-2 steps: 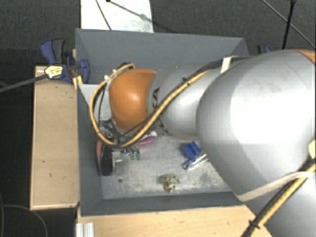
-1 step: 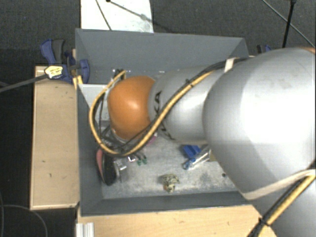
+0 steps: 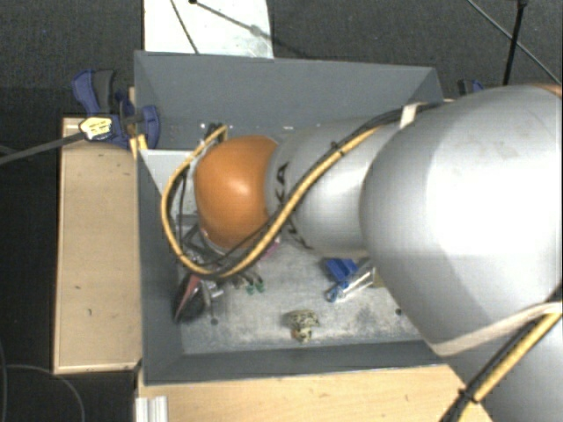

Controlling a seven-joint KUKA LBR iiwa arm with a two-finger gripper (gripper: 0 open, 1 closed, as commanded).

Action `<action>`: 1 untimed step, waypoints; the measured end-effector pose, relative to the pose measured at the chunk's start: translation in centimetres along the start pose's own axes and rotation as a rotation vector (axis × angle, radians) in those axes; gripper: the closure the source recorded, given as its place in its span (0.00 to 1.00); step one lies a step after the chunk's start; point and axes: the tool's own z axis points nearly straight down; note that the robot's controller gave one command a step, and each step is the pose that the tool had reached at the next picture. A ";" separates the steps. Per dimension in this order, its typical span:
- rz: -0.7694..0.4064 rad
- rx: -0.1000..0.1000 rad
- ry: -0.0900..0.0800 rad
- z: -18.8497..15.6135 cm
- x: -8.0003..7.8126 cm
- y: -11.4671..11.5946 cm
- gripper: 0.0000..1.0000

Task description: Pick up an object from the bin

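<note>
Grey metal bin (image 3: 290,90), arm low inside. Tool (image 3: 201,287) near floor by left wall, beside dark reddish thing (image 3: 183,306), likely target. Tool spread or pressed together: cannot tell. Blue thing (image 3: 339,272) and tan thing (image 3: 302,323) lie apart. Nothing visibly raised; grasp and lift judged pending.
</note>
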 end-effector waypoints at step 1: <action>0.000 -0.004 -0.015 -16.5 -1.3 -2.7 1.00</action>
